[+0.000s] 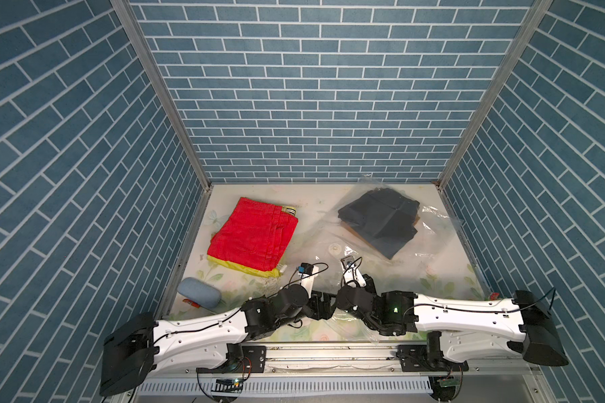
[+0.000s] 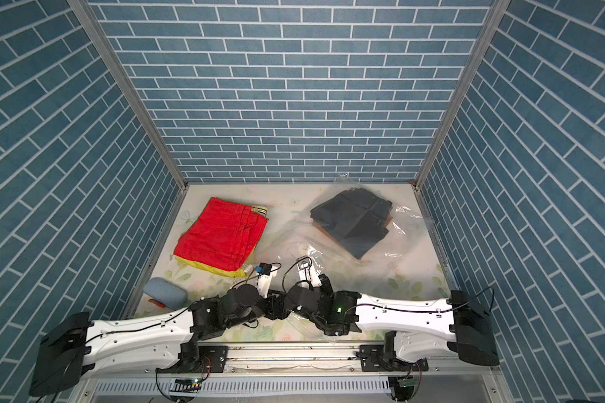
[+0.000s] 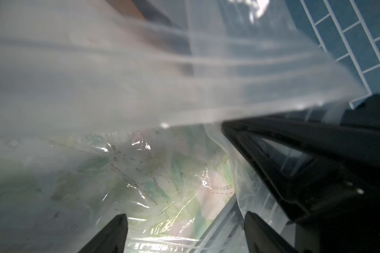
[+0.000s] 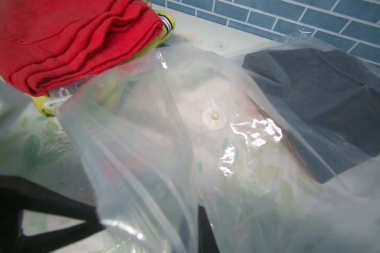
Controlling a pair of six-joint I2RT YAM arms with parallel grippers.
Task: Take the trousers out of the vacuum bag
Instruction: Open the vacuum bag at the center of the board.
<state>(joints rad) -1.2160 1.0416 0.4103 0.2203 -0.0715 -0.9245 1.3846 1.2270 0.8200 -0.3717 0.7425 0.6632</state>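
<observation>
At the left edge of the floral-printed table top [image 1: 444,275] lay a rounded grey-blue pouch [image 1: 199,292], and just beyond it a folded stack of cloth trousers: bright red trousers [image 1: 252,237] on top of yellow ones [image 1: 240,267] whose edge showed beneath. This stack lay outside the large transparent crinkly vacuum bag [image 1: 430,240], just beside the bag's near corner.

Near the middle, by the front rail, the left gripper [image 3: 185,232] had its black fingers [image 3: 110,234] spread apart, with the bag's plastic film in front of them; no cloth sat between them.

Close beside it, the right gripper [image 4: 198,232] was pressed together on the near edge of the vacuum bag, whose film draped over it in the right wrist view.

Just beyond the grippers, the bag's round white valve [image 4: 214,118] faced up, and the folded black trousers [image 1: 381,219] lay inside the bag toward the far right corner, with a brown garment's edge [image 1: 355,234] showing under them.
</observation>
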